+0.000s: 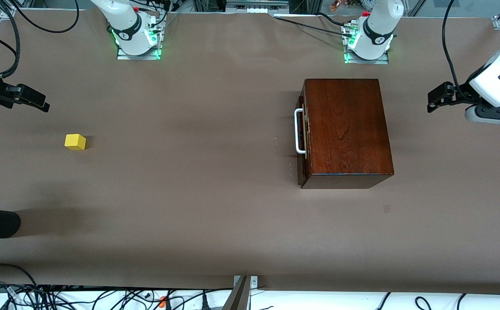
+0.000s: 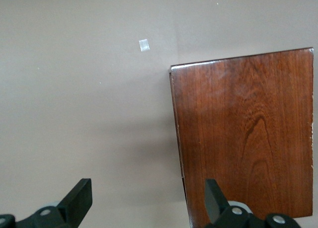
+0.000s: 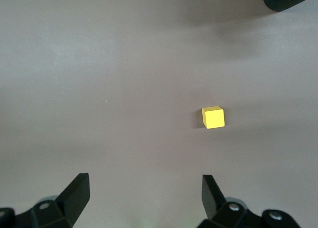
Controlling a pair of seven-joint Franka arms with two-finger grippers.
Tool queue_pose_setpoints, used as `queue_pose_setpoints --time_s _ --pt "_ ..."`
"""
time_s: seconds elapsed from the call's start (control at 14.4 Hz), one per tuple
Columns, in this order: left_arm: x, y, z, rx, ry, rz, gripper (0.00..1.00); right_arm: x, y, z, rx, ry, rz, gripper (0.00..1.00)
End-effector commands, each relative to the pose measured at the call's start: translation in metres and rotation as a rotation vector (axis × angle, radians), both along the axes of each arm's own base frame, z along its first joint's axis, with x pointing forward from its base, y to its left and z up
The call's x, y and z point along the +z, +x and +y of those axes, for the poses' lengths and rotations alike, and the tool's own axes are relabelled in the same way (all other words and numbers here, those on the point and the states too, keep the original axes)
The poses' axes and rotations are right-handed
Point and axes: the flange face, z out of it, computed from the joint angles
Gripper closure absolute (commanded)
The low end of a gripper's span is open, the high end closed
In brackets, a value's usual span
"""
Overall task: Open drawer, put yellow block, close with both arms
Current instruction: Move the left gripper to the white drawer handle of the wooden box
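Left end effector (image 2: 144,208): fingers spread, nothing between them, up in the air over the edge of the box (image 1: 345,129) at the left arm's end of the surface (image 1: 215,206). Moving.
Right end effector (image 3: 144,203): fingers spread wide, empty, up over the bare surface at the right arm's end, near the block (image 1: 75,141) but not above it.
Drawer (image 1: 302,142): shut, flush in the box; its white handle (image 1: 299,131) faces the right arm's end.
Block: yellow cube, flat on the surface, well apart from the box.
Step in hand, as judged: opening the drawer; nothing yet touched.
Handling notes: bring one end effector level with the handle, fingers straddling the bar, then clench and pull straight along the drawer's line. Any skew may jam the tray or drag the whole box, so the other arm could steady the box top. Open far enough to drop the block in cleanly.
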Motion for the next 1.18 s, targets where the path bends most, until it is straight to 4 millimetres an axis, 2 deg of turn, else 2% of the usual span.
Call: queue_pose_setpoints --time_s 0.0,0.14,0.35,0.42,0.62,0.76,1.11 --pt "-0.007 -0.003 -0.028 0.020 -0.017 0.029 0.00 0.003 0.000 -0.001 0.011 -0.006 -0.010 0.00" --pt "-0.010 -0.006 -0.067 0.022 -0.014 0.030 0.00 0.003 0.000 -0.001 0.011 -0.006 -0.010 0.00" --pt "-0.028 -0.013 -0.141 -0.090 -0.027 0.044 0.00 0.003 0.000 -0.001 0.011 -0.006 -0.010 0.00" --pt "-0.037 -0.011 -0.161 -0.124 -0.038 0.038 0.00 0.004 0.000 -0.001 0.009 -0.006 -0.011 0.00" --pt "-0.081 -0.016 -0.241 -0.176 -0.062 0.084 0.00 0.004 0.000 -0.001 0.011 -0.006 -0.011 0.00" --pt "-0.098 -0.024 -0.289 -0.173 -0.069 0.073 0.00 0.004 0.000 -0.001 0.011 -0.006 -0.011 0.00" --pt "-0.159 -0.046 -0.364 -0.051 0.043 0.034 0.00 0.006 0.000 -0.002 0.009 -0.008 -0.014 0.00"
